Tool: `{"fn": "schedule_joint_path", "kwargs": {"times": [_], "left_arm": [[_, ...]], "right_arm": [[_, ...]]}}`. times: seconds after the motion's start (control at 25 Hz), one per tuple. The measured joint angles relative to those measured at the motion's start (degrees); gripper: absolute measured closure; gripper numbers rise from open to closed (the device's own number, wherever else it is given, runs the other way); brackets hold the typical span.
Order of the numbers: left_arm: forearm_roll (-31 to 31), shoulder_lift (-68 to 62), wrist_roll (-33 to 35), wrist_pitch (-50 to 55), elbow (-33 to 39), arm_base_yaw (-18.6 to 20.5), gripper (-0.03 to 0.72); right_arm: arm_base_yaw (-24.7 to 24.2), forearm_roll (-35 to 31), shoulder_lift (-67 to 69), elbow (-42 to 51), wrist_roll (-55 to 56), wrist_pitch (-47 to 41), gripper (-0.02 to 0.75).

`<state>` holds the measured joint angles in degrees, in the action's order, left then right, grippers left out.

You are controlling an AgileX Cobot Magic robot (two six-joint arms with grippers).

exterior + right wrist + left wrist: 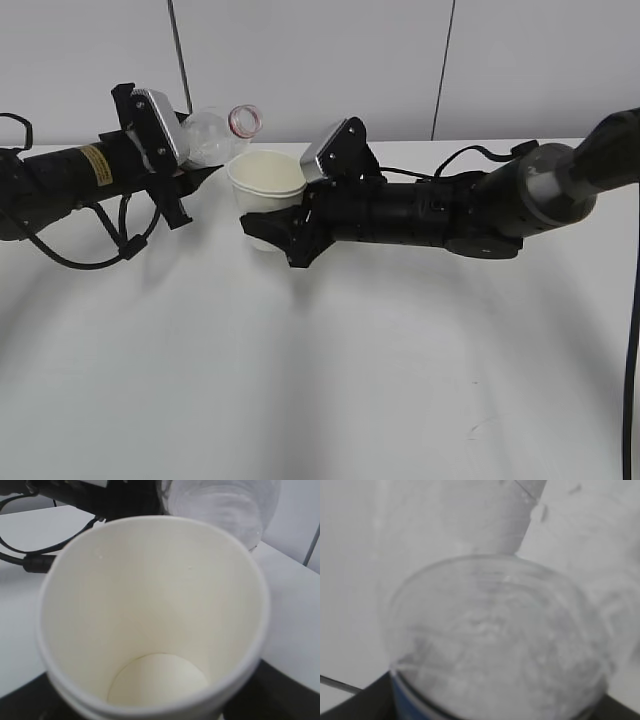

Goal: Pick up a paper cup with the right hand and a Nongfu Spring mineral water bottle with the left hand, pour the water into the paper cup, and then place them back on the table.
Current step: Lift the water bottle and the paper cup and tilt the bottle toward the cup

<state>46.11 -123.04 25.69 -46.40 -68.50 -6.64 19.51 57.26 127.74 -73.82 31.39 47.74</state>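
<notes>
Paper cup [265, 180], upper centre of frame, held empty in right gripper [290, 232] above tabletop [320, 380]. Bottle [215, 135] tilted in left gripper [165, 170], mouth just above rim. Pouring stage; next: steeper tilt

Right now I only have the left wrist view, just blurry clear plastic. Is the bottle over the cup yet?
Observer: The Nongfu Spring mineral water bottle is tilted, its mouth up and right, just above the paper cup's far rim.
Operator: Cup on the table?
Observer: No, the right hand holds it off the table.
Operator: Any water in it?
Observer: The right wrist view shows a dry bottom.
Operator: Bottle grip?
Observer: The left hand grips it near its base.
</notes>
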Motion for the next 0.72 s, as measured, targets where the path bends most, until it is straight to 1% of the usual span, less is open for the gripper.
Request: {"fn": "schedule_joint_path", "kwargs": {"times": [0.36, 0.56, 0.6, 0.72], "left_arm": [[-2.0, 0.0, 3.1, 0.0, 0.0, 0.0, 0.290], [-2.2, 0.0, 4.0, -0.1, 0.0, 0.0, 0.290], [-2.2, 0.0, 4.3, -0.1, 0.0, 0.0, 0.290], [-2.3, 0.0, 5.5, -0.7, 0.0, 0.0, 0.290]], "right_arm": [[0.0, 1.9, 1.1, 0.0, 0.1, -0.8, 0.271], [0.0, 1.6, 1.1, 0.0, 0.1, -1.2, 0.270], [0.0, 1.3, 1.1, 0.0, 0.3, -1.2, 0.247], [0.0, 0.7, 1.1, 0.0, 0.3, -1.4, 0.269]]}}
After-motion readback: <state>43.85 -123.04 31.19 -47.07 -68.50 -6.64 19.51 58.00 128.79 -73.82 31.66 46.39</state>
